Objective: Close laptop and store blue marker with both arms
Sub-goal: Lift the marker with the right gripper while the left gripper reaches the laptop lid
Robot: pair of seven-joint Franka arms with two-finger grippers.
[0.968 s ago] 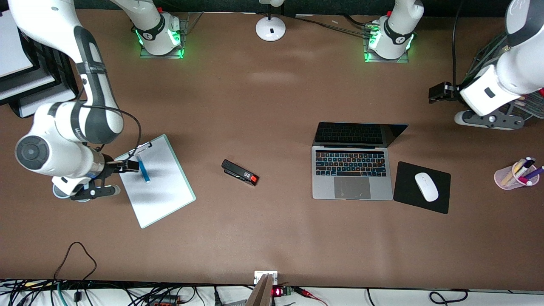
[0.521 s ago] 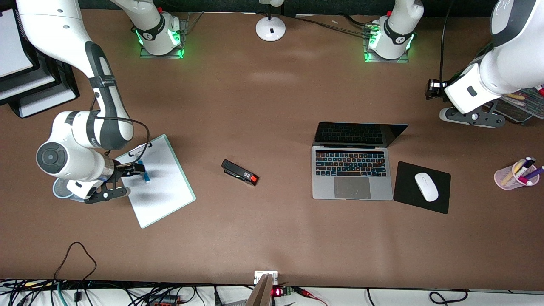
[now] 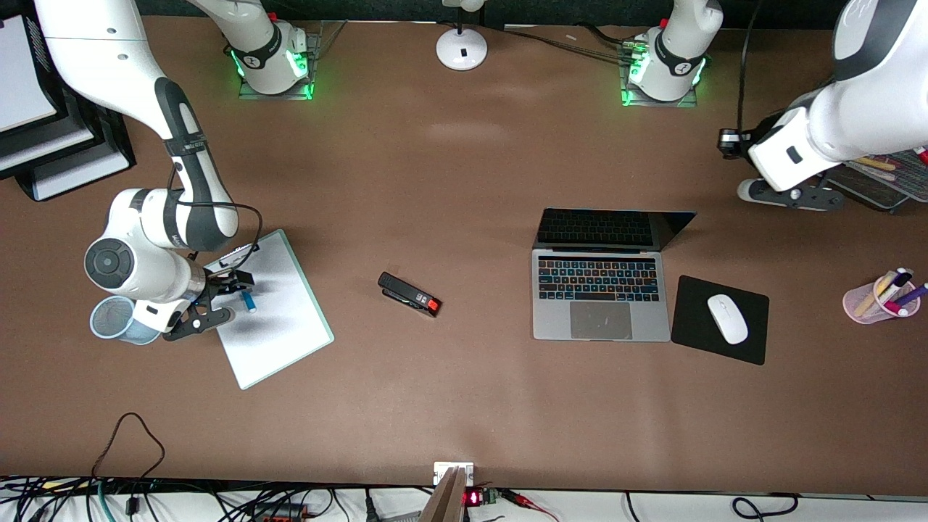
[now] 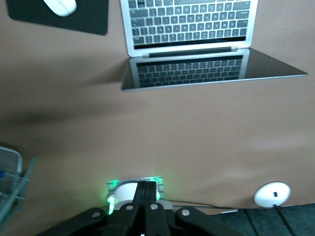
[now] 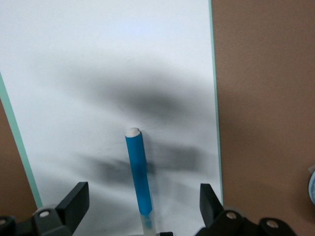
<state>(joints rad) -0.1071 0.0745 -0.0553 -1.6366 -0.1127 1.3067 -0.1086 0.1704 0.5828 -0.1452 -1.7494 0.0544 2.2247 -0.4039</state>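
A brown table [image 3: 449,181] carries an open laptop [image 3: 600,290] and a clipboard [image 3: 279,319] on which the blue marker [image 5: 138,177] lies. The right gripper [image 5: 140,196] hangs over it, fingers wide. The left gripper [image 4: 144,194], pinched together, hovers near a wire tray [image 3: 881,180].

A brown table [image 3: 464,159] carries everything. Toward the right arm's end lies a white clipboard [image 3: 279,326], with a pale blue cup [image 3: 109,319] just beside it on the bare top. Near the middle sits a black stapler [image 3: 409,294]. Toward the left arm's end stands the open laptop [image 3: 602,293], a black mouse pad [image 3: 696,333] just beside it, and a pink cup [image 3: 866,304] of markers well apart from the pad. A white round lamp base [image 3: 461,49] stands between the two arm bases.
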